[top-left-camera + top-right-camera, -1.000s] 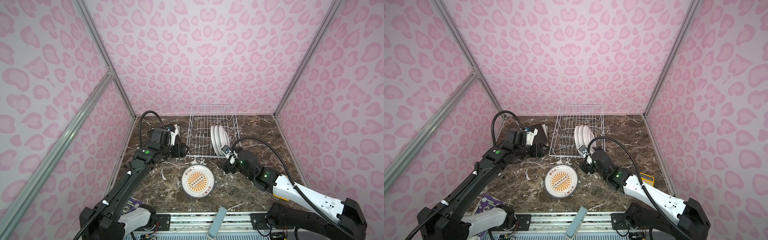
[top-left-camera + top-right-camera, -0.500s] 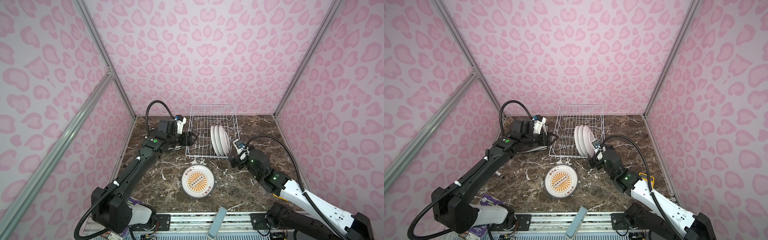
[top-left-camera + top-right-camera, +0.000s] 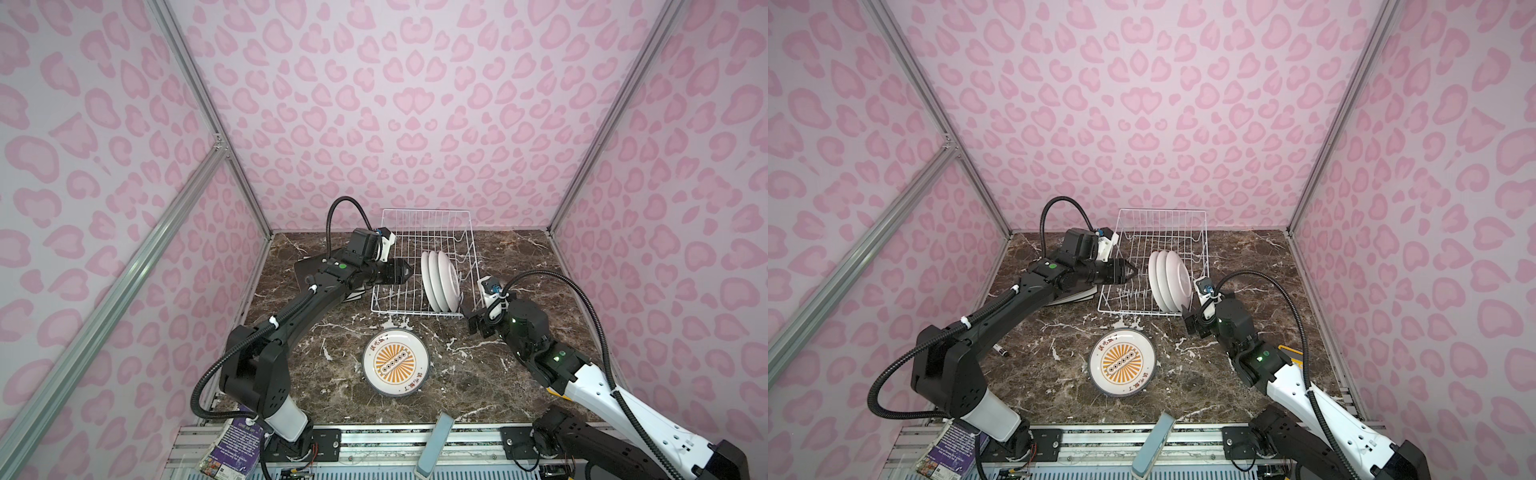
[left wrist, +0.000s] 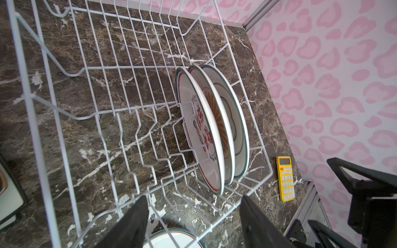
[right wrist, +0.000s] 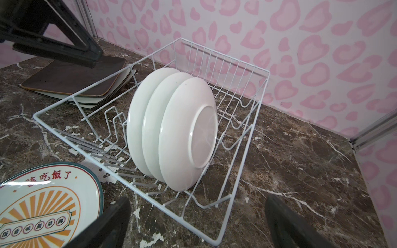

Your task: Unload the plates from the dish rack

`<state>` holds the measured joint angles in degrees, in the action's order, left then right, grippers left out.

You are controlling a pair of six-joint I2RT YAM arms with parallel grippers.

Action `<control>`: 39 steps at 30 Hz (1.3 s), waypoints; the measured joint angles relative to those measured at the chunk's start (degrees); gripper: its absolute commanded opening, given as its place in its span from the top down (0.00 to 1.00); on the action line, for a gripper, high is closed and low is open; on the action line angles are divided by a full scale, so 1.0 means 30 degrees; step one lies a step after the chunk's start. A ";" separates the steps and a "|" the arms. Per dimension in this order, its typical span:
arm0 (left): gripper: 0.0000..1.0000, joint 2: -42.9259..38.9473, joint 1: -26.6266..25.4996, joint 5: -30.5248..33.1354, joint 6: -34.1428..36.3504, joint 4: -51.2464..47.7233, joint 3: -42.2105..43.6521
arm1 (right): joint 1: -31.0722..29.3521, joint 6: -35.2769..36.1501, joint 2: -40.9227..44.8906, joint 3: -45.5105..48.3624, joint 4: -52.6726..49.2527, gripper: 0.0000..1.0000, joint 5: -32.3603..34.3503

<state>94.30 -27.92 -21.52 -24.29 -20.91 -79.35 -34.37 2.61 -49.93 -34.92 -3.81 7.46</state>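
Note:
The white wire dish rack stands at the back middle. Three round white plates stand upright in its right part. Another printed round plate lies flat in front of the rack. A dark brown square plate tops a cream stack left of the rack. My left gripper hangs open over the rack's left half, pointing at the upright plates. My right gripper is open at the rack's near right corner, holding nothing.
A yellow calculator lies on the marble near the right wall. A black marker lies at the left, beside my left arm. A purple booklet sits at the front left rail. Pink walls close in three sides.
My left gripper swung right from beside the rack to over its left half, and its jaws narrowed a little. My right gripper shifted right toward the rack's near right corner.

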 measured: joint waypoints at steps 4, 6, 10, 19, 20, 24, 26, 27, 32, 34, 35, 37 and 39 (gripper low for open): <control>0.43 0.1180 -0.0058 -0.0350 -0.0721 0.0401 -0.0627 | 0.0080 0.0000 -0.0015 0.0007 -0.0160 0.01 -0.0007; 0.46 0.1603 -0.0058 -0.0539 -0.0969 0.0350 -0.0707 | 0.0087 0.0007 0.0007 0.0007 -0.0255 0.01 -0.0007; 0.52 0.2244 -0.0058 -0.0860 -0.1413 0.0415 -0.0867 | 0.0124 0.0022 0.0044 0.0007 -0.0299 0.01 -0.0007; 0.60 0.3155 -0.0189 -0.1413 -0.2361 0.0430 -0.1304 | 0.0138 0.0015 0.0036 0.0007 -0.0561 0.01 -0.0007; 0.60 0.3169 -0.0233 -0.1479 -0.2361 0.0437 -0.1333 | 0.0138 0.0015 0.0044 0.0007 -0.0554 0.01 -0.0007; 0.59 0.3169 -0.0342 -0.1851 -0.2477 0.0707 -0.1333 | 0.0138 0.0007 0.0117 0.0007 -0.0561 0.01 -0.0007; 0.58 0.3169 -0.0335 -0.1989 -0.2550 0.0962 -0.1333 | 0.0138 -0.0007 0.0182 0.0015 -0.0554 0.01 -0.0007; 0.58 0.3162 -0.0335 -0.2062 -0.2667 0.1086 -0.1319 | 0.0138 -0.0007 0.0233 0.0051 -0.0554 0.01 -0.0007; 0.57 0.2754 -0.0306 -0.2135 -0.2900 0.1457 -0.1078 | 0.0138 -0.0102 0.0401 0.0299 -0.0605 0.01 0.0000; 0.57 0.2550 -0.0313 -0.2135 -0.3024 0.1588 -0.1013 | 0.0138 -0.0153 0.0488 0.0342 -0.0554 0.01 0.0000; 0.57 0.2492 -0.0313 -0.2142 -0.3024 0.1639 -0.1005 | 0.0138 -0.0153 0.0517 0.0364 -0.0561 0.01 0.0000; 0.56 0.2463 -0.0313 -0.2229 -0.3104 0.1829 -0.0991 | 0.0138 -0.0153 0.0568 0.0444 -0.0532 0.01 0.0007; 0.56 0.2477 -0.0321 -0.2353 -0.3242 0.1865 -0.1005 | 0.0138 -0.0153 0.0561 0.0495 -0.0546 0.01 0.0007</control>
<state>101.73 -28.88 -28.58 -34.02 -15.31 -82.37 -33.95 2.15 -48.25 -33.43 -5.45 7.49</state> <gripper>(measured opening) 0.436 0.987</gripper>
